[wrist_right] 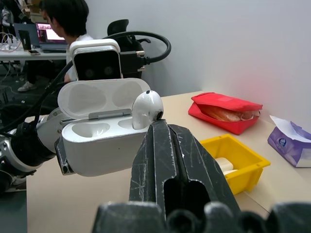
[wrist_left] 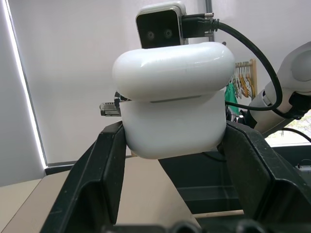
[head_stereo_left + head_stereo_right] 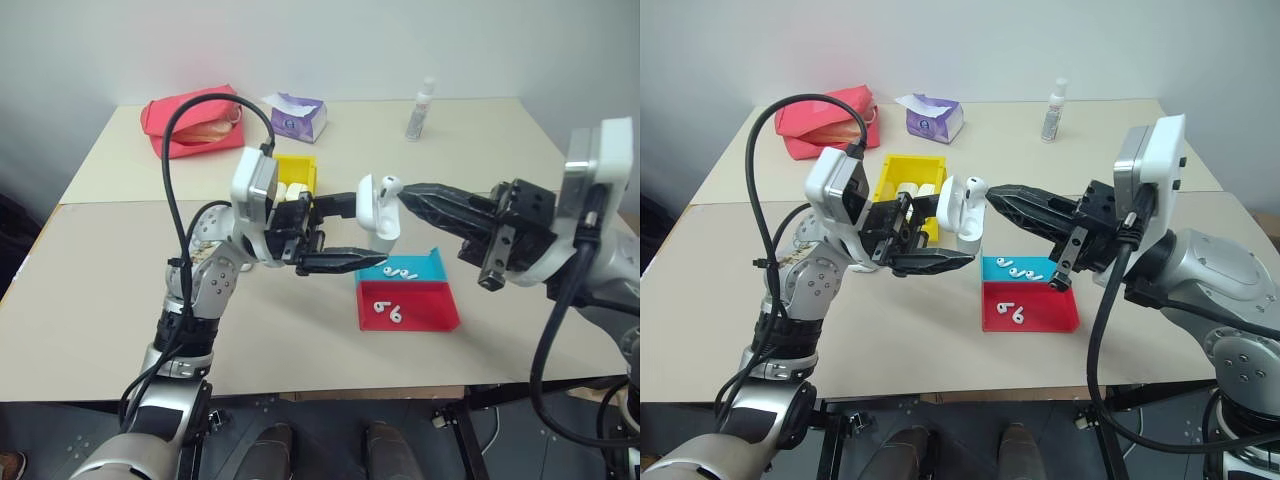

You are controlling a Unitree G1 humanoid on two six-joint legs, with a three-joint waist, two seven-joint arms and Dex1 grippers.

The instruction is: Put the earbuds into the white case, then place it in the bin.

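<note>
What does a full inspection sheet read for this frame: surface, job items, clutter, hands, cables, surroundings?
Surface: beige table.
Job's things: white case open, lid up; earbud at a socket; other socket empty. More earbuds in red tray and blue tray. Yellow bin holds white cases.
Clutter: red pouch, tissue pack, small bottle.
Hands: left hand shut on the case; right hand shut, fingertips against the earbud.
Cables: black cable looping over left wrist.
Surroundings: white wall; person at a laptop, seen in the right wrist view.

Lay on beige tabletop: red fabric pouch at eleven o'clock, purple tissue pack at twelve, clear small bottle at one, shallow blue tray touching shallow red tray near centre.
</note>
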